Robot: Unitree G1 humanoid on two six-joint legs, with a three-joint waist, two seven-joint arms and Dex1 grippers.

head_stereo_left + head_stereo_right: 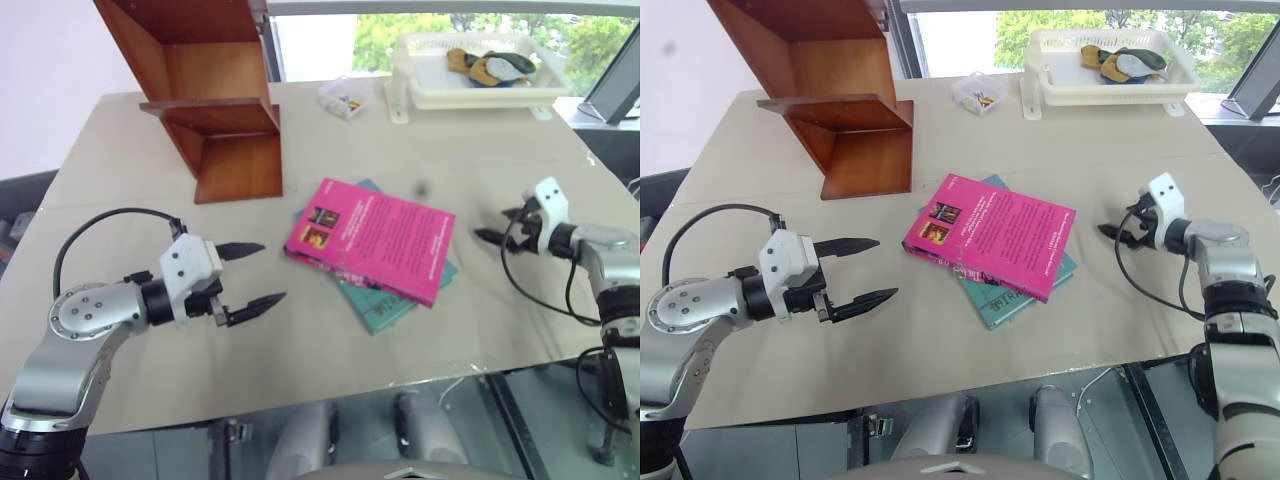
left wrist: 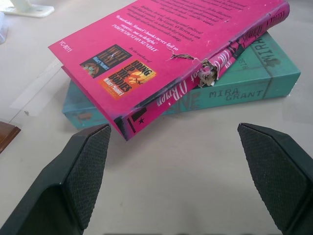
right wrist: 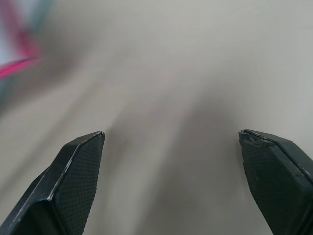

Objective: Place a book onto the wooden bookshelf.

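Left eye view: pink book [image 1: 375, 238] atop teal book [image 1: 385, 305], mid-table; wooden bookshelf [image 1: 205, 90] behind; left gripper [image 1: 252, 273] and right gripper [image 1: 500, 228] both spread, empty.

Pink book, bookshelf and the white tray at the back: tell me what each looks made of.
Pink book: a paperback, paper with a slightly glossy card cover, its spine torn and frayed. Bookshelf: reddish-brown wood or wood veneer, smooth flat panels with a faint sheen. White tray: probably moulded plastic, with slotted walls.

Pink book [image 1: 375, 240] flat atop teal book, reddish-brown wooden bookshelf [image 1: 205, 90] upright, well apart
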